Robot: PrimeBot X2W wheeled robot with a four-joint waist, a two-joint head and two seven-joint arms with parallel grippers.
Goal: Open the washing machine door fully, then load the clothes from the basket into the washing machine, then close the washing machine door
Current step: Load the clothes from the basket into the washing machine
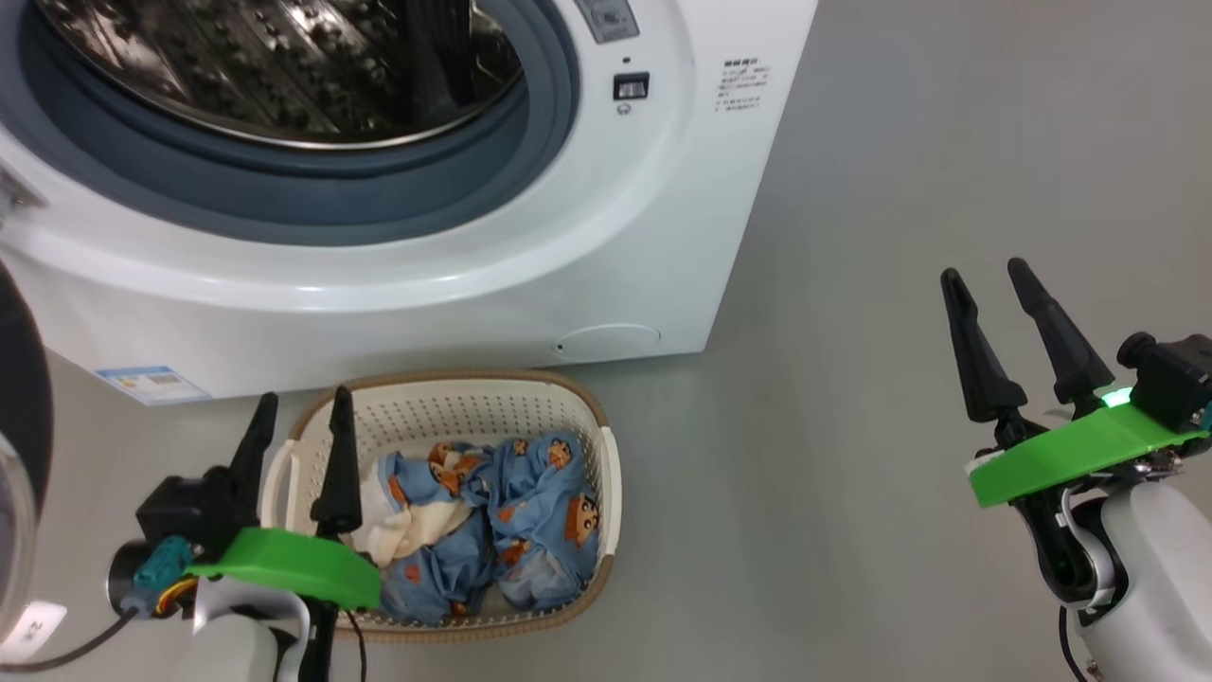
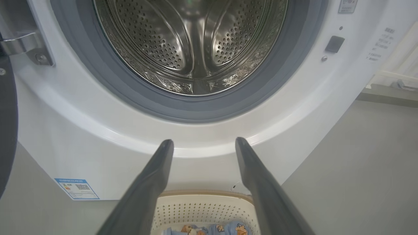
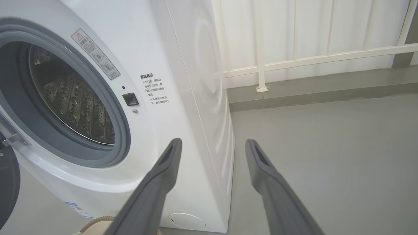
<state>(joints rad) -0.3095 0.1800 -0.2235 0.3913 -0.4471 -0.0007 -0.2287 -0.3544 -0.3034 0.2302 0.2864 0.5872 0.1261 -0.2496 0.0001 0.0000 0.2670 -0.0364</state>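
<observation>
The white washing machine [image 1: 606,246] stands with its steel drum [image 2: 192,42] exposed and bare. Its black door [image 1: 19,398] hangs swung out at the far left edge. On the floor before the machine sits the cream basket [image 1: 587,398] holding the light blue printed clothes [image 1: 530,511] and a cream-white piece. My left gripper [image 1: 303,407] hovers open over the basket's left rim, nothing between its fingers. My right gripper [image 1: 989,279] is open and empty above bare floor, well right of the machine. In the left wrist view the basket [image 2: 202,209] shows between the fingers.
Grey floor spreads to the right of the machine. A white railing [image 3: 310,58] and a low kerb run along the back wall. A blue energy sticker [image 1: 151,382] marks the machine's lower left corner. A cable trails from my left wrist.
</observation>
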